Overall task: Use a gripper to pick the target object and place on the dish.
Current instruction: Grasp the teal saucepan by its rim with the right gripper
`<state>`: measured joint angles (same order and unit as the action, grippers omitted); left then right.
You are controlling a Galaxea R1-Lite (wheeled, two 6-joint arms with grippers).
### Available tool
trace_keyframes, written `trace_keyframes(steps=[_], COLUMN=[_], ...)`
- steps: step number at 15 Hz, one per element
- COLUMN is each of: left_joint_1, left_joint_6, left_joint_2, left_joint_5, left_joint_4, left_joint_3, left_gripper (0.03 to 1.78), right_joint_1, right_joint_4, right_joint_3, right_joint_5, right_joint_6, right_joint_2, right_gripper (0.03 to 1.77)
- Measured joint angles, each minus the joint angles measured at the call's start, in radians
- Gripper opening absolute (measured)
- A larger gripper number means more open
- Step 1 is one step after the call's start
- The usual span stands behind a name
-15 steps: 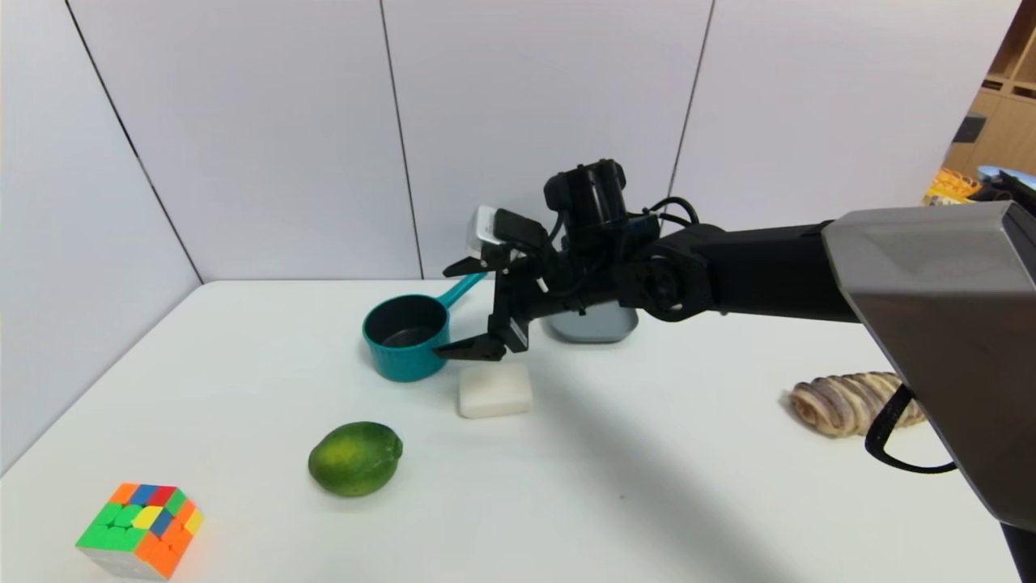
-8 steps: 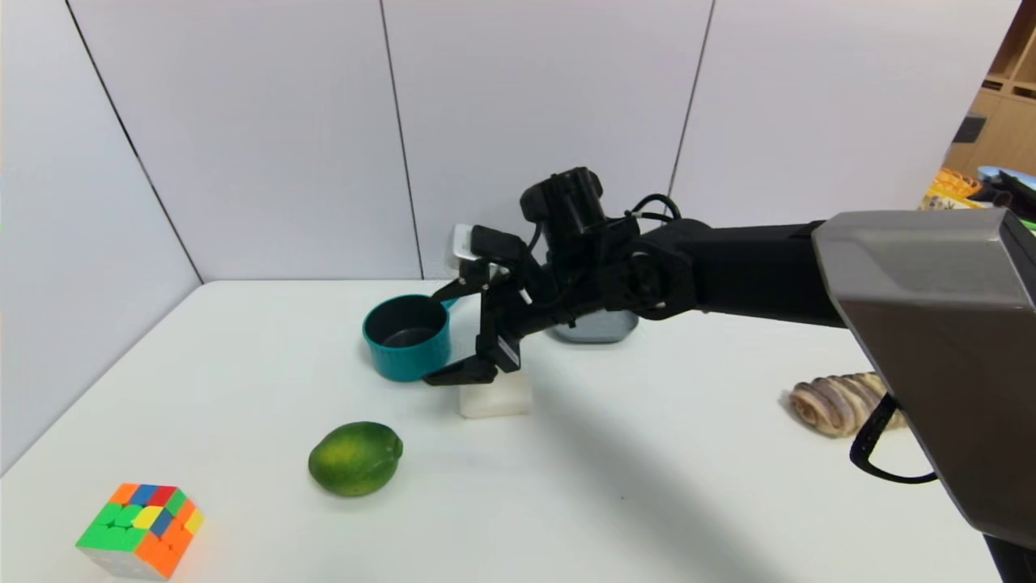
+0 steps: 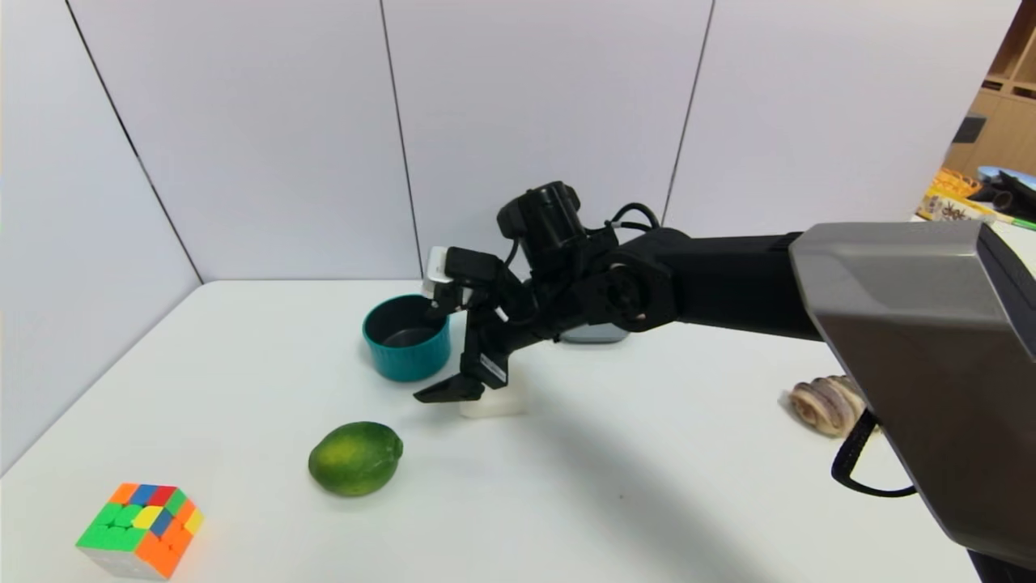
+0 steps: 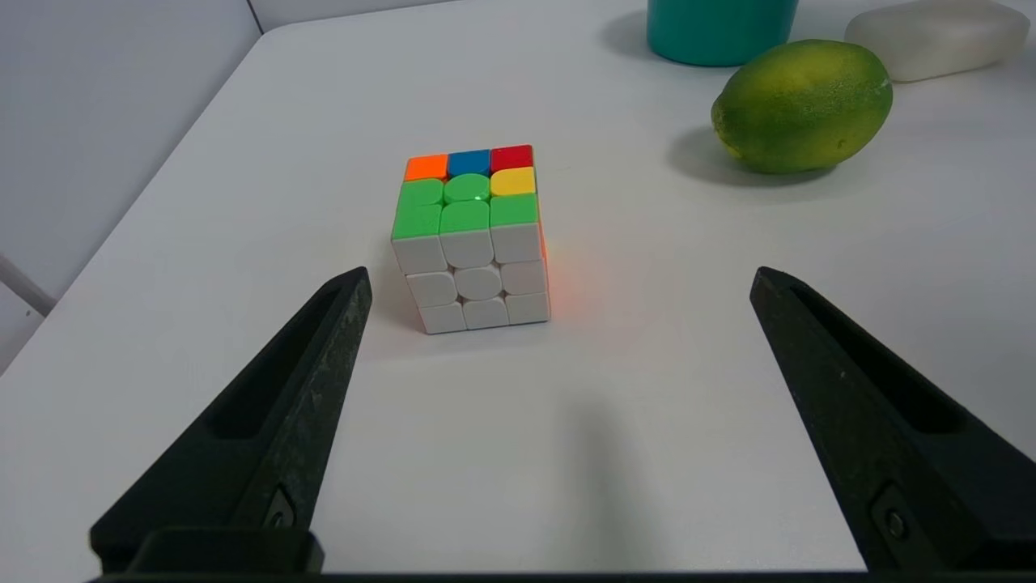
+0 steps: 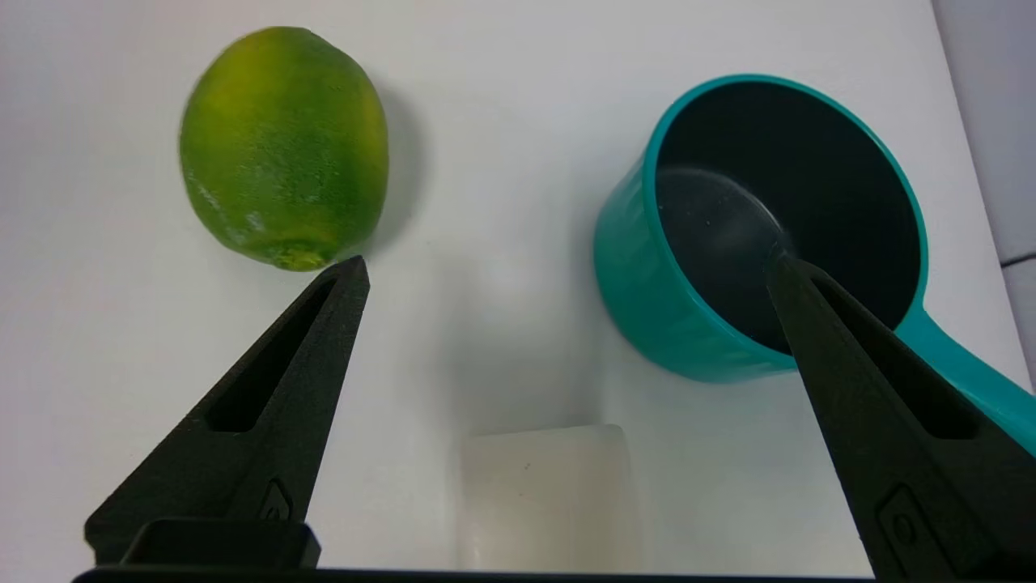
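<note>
Teal saucepan (image 3: 407, 352) upright on the white table (image 3: 566, 502), its dark interior holding nothing visible. The open right gripper (image 3: 427, 352) reaches over its near right side, gripping nothing. Behind the arm, a grey dish (image 3: 595, 334) is partly hidden. Nearby: a white block (image 3: 492, 405), also partly covered, and a green lime (image 3: 354, 458). A puzzle cube (image 4: 476, 243) lies before the open, empty left gripper (image 4: 560, 279).

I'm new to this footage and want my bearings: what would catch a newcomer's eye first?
The robot's right gripper, wide open, reaching in beside the teal saucepan. Next, the multicoloured puzzle cube, at the table's near left. Then the green lime, lying between cube and saucepan.
</note>
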<state>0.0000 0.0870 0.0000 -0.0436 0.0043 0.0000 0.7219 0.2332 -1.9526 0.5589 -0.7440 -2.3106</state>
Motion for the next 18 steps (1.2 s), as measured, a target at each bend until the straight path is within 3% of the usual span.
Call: trace_keyframes(steps=[2,9,18], left_joint_1=[0.000,0.000,0.000], left_joint_6=[0.000,0.000,0.000], left_joint_2=[0.000,0.000,0.000], left_joint_5=[0.000,0.000,-0.001], left_joint_4=[0.000,0.000,0.000], left_joint_3=[0.000,0.000,0.000], left_gripper=[1.69,1.69,1.69], right_joint_1=[0.006,0.007,0.011], right_joint_4=[-0.009,-0.072,-0.189], right_joint_3=[0.000,-0.003,-0.003], right_joint_5=[-0.030,-0.050,-0.056], right_joint_6=[-0.020,-0.107,-0.141], right_joint_2=[-0.014,-0.064,-0.104], right_gripper=[1.71,1.71,1.71])
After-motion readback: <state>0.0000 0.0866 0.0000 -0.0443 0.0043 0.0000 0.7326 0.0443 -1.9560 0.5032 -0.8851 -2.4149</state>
